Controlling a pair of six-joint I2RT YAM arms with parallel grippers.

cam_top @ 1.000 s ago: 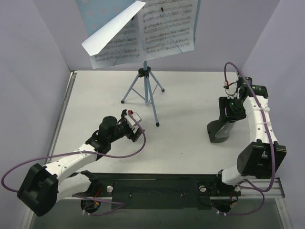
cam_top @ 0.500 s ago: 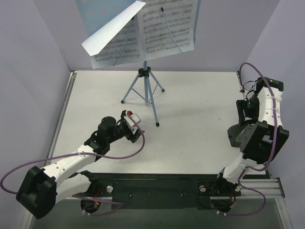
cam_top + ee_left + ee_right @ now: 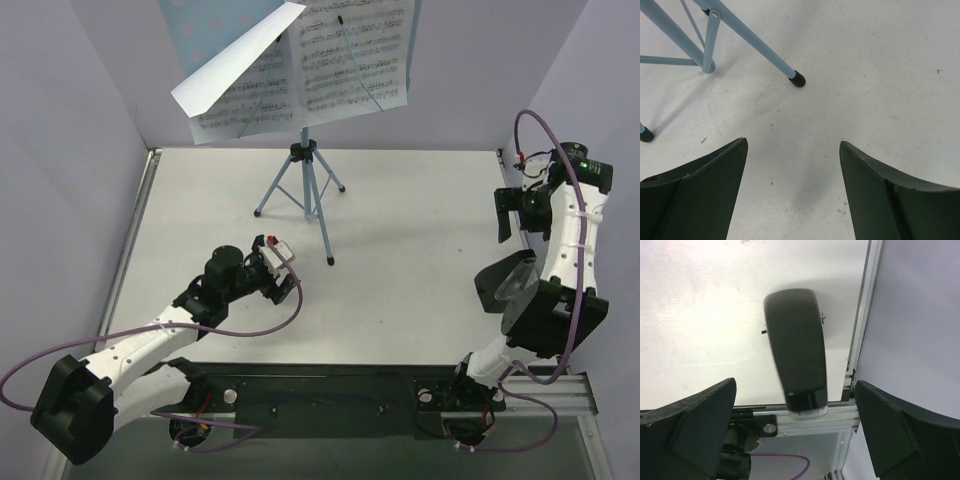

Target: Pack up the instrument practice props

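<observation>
Nothing is packed yet, and both my hands are empty.
At the back of the white counter [image 3: 400, 200] stands the light-blue hole-punched music stand on thin legs [image 3: 303, 155], with white sheet-music pages [image 3: 330, 60] on it. The small dark metronome [image 3: 795, 340] lies by the right edge, under my right hand [image 3: 795, 384]. My left hand [image 3: 792, 144] is near a leg. Both hands are spread wide apart. If I bump that leg, the stand could tip over.

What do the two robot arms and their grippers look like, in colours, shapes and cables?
The left arm and right arm have white shells and black joints; a purple cable loops along each. The left gripper and right gripper each have two dark, tapering fingers.
</observation>
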